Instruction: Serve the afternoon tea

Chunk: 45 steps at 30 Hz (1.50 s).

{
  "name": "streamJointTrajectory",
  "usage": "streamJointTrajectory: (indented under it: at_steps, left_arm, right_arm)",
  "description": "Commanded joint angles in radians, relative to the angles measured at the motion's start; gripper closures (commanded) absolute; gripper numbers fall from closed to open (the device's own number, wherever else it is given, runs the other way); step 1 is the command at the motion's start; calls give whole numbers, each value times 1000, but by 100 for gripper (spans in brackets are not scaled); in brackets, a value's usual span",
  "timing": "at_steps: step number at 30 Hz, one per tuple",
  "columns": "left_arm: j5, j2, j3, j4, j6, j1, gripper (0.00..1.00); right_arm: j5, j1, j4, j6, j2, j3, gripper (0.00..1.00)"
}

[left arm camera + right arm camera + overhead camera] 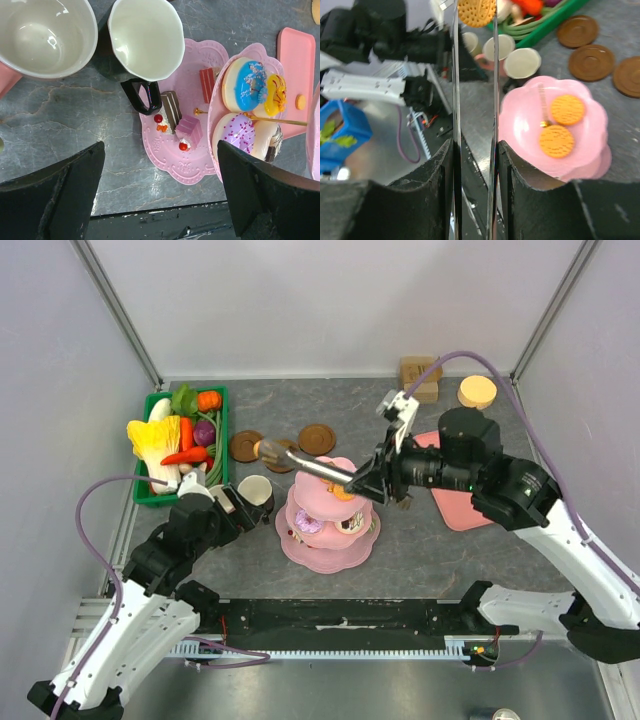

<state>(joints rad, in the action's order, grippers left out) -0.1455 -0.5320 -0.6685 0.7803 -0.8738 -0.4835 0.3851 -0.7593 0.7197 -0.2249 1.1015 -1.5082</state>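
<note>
Steel tongs run up the middle of the right-wrist view. The right tool is pinched in tight on their two blades. Squeezing there closes the far tips on an orange biscuit at the top edge of that frame. My guess is that tongs are used because a thin, flat biscuit gives the broad fingers little to grip. From above, the biscuit hangs left of centre over the brown saucers, clear of the pink tiered stand in mid-frame. Two more biscuits already lie on the stand's top tier, so this looks like a transfer to or from that tier. I cannot tell which way it is going. The left tool has its jaws spread as wide as they go and holds nothing. It hovers low over the grey worktop. The pink mug sits upper left in its own view and the dark mug just right of that. Both stand upright, mouths up, touching neither finger. The wide opening probably suits taking a mug by its body. Cake bits sit on the bottom tier and the purple donut on the middle one. The saucers are bare, so by my reckoning no mug has been served.
</note>
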Motion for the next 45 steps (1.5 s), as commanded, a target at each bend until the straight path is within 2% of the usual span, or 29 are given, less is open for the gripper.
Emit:
streamJointTrajectory:
  at_steps: [1,5,11,24,31,45]
  left_arm:
    - [23,26,-26,22,-37,2,1]
    - [15,53,-26,53,-42,3,1]
    - [-3,82,-34,76,-45,3,1]
    - [15,104,-3,79,-63,2,1]
    - [18,115,-2,80,-63,3,1]
    - [12,124,7,82,-62,3,1]
  right_arm:
    - [-116,-155,-5,59,-3,-38,65]
    - [-169,-244,20,81,-3,-6,65]
    - [-290,-290,93,78,-26,48,65]
    - [-379,-296,170,88,-97,126,62]
    - [-459,-296,182,93,-91,146,60]
    - [-500,-295,193,85,-74,140,55]
